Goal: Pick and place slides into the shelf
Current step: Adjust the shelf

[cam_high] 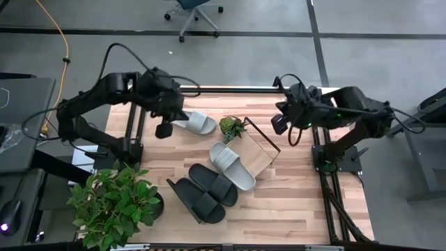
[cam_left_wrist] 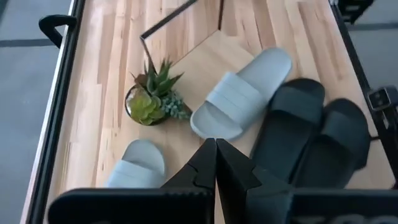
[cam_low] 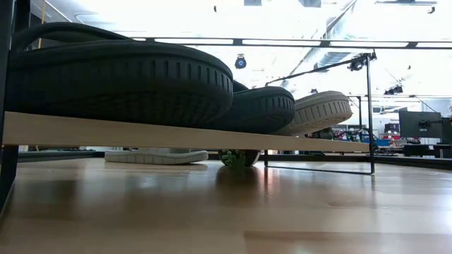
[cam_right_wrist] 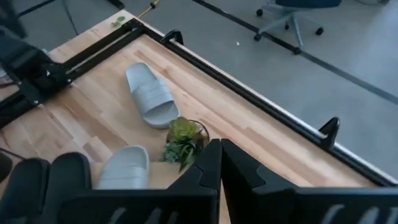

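Pale plank tabletop (cam_high: pixel 293 202) carries the shelf (cam_high: pixel 259 150) with three slides on it, while the last grey slide (cam_high: pixel 195 123) lies off it, just beside the left gripper (cam_high: pixel 164 130), whose fingers are pressed together; the right gripper (cam_high: pixel 279 124), also closed, hangs well apart. It looks light, soft and springy, best pinched across its wide strap, its long axis running away from the left fingertips, though I cannot tell which end is the toe.

Four slides show in all: two black slides (cam_high: pixel 221 187) (cam_high: pixel 198 201) and two light grey slides, one (cam_high: pixel 233 165) lying with the black pair and one (cam_high: pixel 195 123) apart near the left arm. There is one shelf (cam_high: pixel 259 153), one small succulent pot (cam_high: pixel 232 127), one large leafy plant (cam_high: pixel 115 204), two robot arms and one office chair (cam_high: pixel 192 10).
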Robot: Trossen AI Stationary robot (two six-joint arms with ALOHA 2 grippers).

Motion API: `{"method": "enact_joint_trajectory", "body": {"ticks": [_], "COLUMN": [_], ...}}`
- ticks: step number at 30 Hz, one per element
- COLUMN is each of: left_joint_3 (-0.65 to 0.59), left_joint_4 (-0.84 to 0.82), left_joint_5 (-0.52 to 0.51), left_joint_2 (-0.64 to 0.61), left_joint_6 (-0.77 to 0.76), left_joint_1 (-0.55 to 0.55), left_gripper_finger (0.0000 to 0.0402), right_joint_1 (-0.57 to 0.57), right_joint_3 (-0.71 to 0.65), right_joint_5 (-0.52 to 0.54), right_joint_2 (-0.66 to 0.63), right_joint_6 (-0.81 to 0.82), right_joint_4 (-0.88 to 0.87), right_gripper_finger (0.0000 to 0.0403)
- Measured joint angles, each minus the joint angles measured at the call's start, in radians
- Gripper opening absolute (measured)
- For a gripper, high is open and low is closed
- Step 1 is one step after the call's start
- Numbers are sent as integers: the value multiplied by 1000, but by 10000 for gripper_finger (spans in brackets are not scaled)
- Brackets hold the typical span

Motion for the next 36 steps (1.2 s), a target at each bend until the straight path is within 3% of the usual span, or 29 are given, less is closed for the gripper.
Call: {"method": "enact_joint_trajectory", "body": {"ticks": [8, 15, 24, 32, 36], "left_joint_3": [0, 0, 0, 0, 0], "left_joint_4": [20, 76, 185, 181, 182], "left_joint_5": [61, 97, 158, 160, 159], "left_joint_2": [81, 157, 170, 168, 168], "left_joint_6": [24, 69, 87, 113, 114], "left_joint_1": [99, 112, 112, 112, 112], "left_gripper_finger": [1, 1, 1, 1, 1], "right_joint_1": [-91, -224, -412, -577, -601], "right_joint_3": [-18, -262, -609, -667, -667], "right_joint_5": [-51, -180, -574, -881, -935], "right_joint_2": [-23, -41, -105, -107, -105], "right_joint_6": [-141, -186, -327, -366, -369], "right_joint_4": [4, 34, 413, 577, 571], "right_gripper_finger": [0, 0, 1, 27, 69]}}
